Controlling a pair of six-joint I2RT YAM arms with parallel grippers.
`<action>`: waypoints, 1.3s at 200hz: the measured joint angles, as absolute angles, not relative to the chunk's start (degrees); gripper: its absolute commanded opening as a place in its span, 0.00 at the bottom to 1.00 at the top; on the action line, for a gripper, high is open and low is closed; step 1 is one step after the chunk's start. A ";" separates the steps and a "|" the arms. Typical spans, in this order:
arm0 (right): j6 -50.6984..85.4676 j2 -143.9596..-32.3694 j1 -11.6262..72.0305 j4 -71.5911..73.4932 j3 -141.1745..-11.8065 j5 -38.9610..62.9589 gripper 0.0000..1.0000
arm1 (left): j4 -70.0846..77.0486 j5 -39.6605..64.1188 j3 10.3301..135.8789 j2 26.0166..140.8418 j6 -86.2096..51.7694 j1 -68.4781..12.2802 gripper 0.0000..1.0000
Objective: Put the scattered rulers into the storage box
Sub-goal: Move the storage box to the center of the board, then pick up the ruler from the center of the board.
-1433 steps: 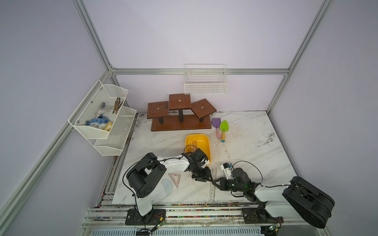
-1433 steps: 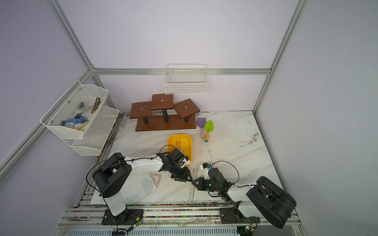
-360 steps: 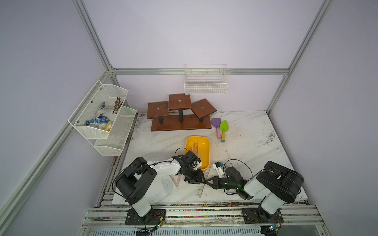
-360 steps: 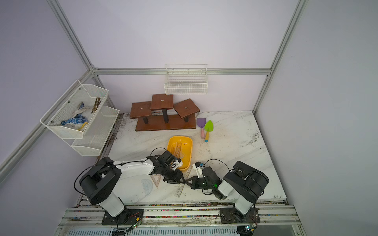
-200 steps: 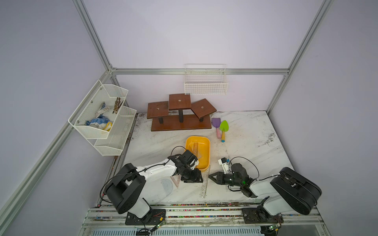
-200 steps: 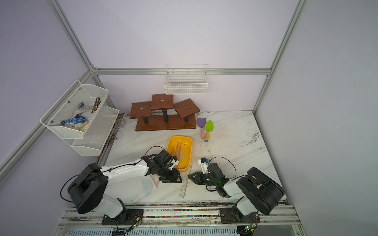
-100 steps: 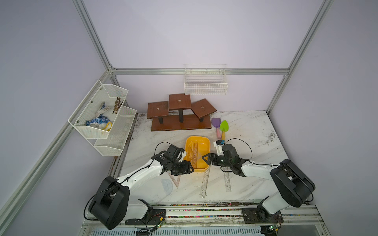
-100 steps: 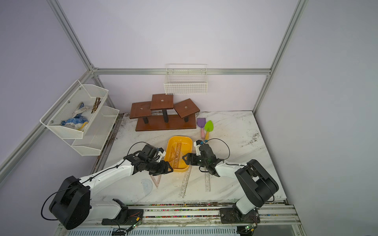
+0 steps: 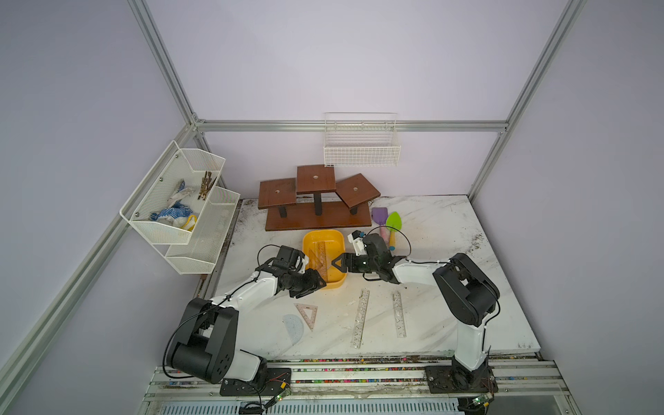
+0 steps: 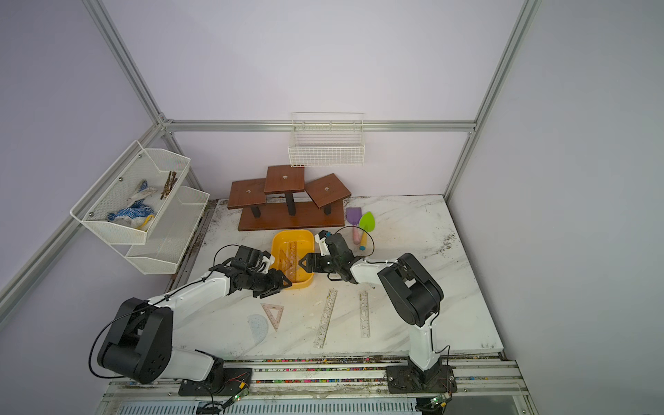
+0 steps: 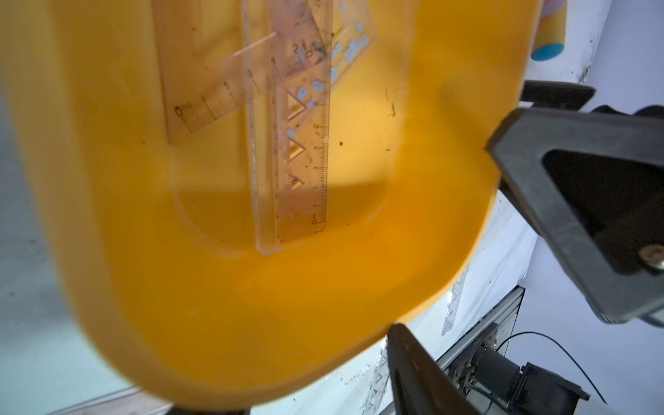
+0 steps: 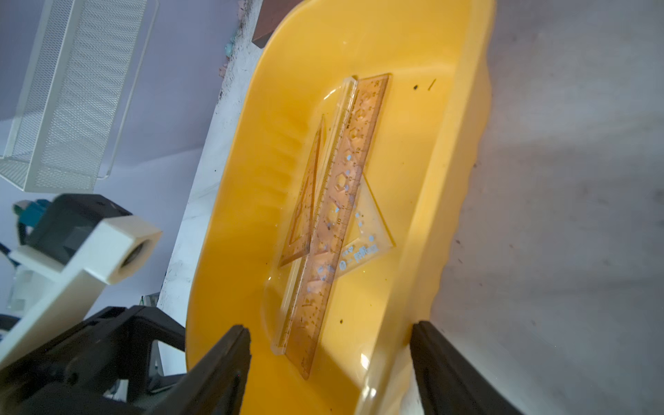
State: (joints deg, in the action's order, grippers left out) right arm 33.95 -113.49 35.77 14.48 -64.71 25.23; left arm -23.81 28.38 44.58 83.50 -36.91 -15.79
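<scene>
**Both Arms Meet at the Yellow Tub**

In both top views the storage box [image 9: 323, 232] [image 10: 291, 233] sits mid-worktop [image 9: 449, 233]. The left fingers [image 9: 319, 282] are spread at its near corner. The right fingers [image 9: 339, 264] stand wide at its right rim. Four loose rulers [image 9: 360, 318] lie nearer the front.

Left wrist: several more lie inside the box [image 11: 323, 305].

Right wrist: the right fingers [image 12: 230, 359] gape wide, straddling the box's rim [image 12: 449, 143].

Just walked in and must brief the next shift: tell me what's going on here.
Two arms are taking hold of the yellow box. Several rulers already lie in it. Both grippers are open and empty: the right gripper at the box's rim, the left gripper by its near corner. A set square, a protractor and two long rulers lie loose on the table.
</scene>
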 measured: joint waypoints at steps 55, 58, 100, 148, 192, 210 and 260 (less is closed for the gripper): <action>31.27 -103.26 35.64 11.57 -57.06 24.51 0.56 | -25.34 29.87 46.30 80.82 -35.86 -19.38 0.65; 30.98 -101.75 35.64 11.62 -55.75 24.32 0.54 | -25.41 29.89 46.33 80.27 -35.73 -20.14 0.66; 33.54 -85.91 36.03 15.64 -35.75 23.57 0.30 | -26.48 30.22 47.79 77.73 -34.85 -30.74 0.73; 37.67 -81.60 38.41 19.86 -22.85 22.76 0.22 | -26.61 29.71 48.49 82.87 -34.85 -36.99 0.73; 40.07 -81.58 39.68 24.73 -19.49 22.33 0.19 | -25.50 29.58 48.58 87.83 -35.33 -39.68 0.70; 40.66 -82.08 39.94 26.59 -19.05 22.33 0.16 | -24.93 29.61 48.58 89.01 -35.40 -40.16 0.68; 41.71 -84.31 40.29 29.71 -19.00 22.17 0.08 | -24.36 29.61 48.60 91.53 -35.59 -40.34 0.63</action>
